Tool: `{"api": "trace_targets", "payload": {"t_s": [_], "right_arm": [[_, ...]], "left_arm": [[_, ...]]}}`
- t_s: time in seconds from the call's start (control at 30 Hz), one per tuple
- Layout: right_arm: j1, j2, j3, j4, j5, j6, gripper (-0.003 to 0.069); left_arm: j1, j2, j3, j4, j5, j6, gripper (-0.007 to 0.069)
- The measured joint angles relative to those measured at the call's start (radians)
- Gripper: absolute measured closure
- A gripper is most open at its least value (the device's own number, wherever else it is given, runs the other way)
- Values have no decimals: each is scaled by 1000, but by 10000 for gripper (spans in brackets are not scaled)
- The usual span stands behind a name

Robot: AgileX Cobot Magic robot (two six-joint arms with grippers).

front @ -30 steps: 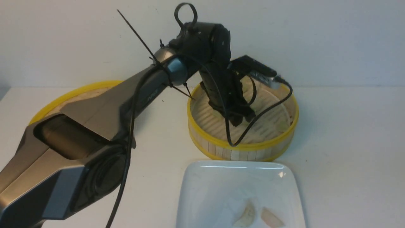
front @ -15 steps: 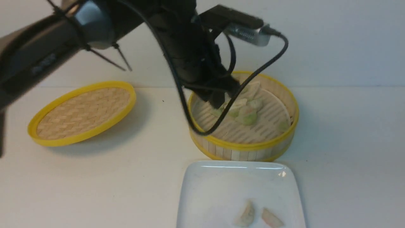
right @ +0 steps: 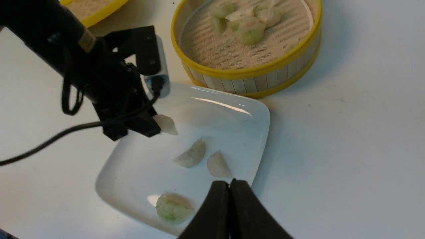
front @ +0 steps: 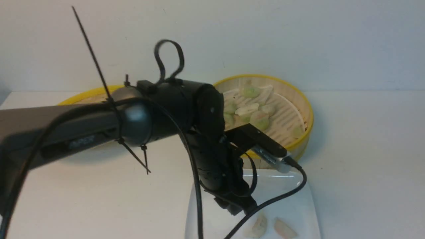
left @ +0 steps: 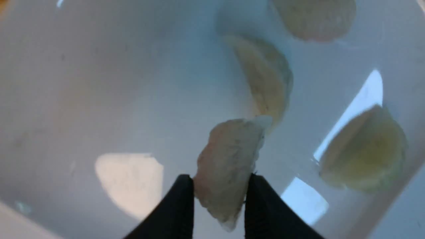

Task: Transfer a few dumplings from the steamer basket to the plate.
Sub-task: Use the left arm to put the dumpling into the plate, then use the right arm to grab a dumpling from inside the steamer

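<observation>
My left gripper [front: 237,205] hangs low over the white plate [front: 292,199], shut on a pale dumpling [left: 229,159] that sticks out past its black fingertips. In the right wrist view the same held dumpling [right: 166,124] sits just above the plate [right: 232,113]. Two pale dumplings [right: 192,155] [right: 217,165] and a green one [right: 172,209] lie on the plate. The steamer basket [front: 308,113] stands behind the plate with several dumplings [front: 255,113] on its slatted floor. My right gripper [right: 229,182] is shut and empty above the plate's near right edge.
The shallow woven lid [front: 83,94] with a yellow rim lies at the back left, mostly hidden by my left arm. A black cable [front: 282,196] loops from the left wrist camera across the plate. White tabletop surrounds everything.
My left arm has lifted out of the steamer basket, swung back toward me and come down over the plate with the pale dumpling in its jaws. The right gripper stays shut.
</observation>
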Motion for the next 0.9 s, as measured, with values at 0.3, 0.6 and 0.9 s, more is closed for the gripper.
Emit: {"api": "trace_targets", "payload": {"t_s": [0.3, 0.6, 0.9], "right_arm": [[0, 9, 0, 28, -31, 0, 673], [0, 9, 0, 50, -33, 0, 673], [0, 106, -63, -3, -34, 0, 673]], "left_arm": [[-5, 105, 0, -7, -137, 1, 449], [-5, 109, -29, -6, -122, -39, 250], [-5, -15, -216, 196, 188, -196, 462]]}}
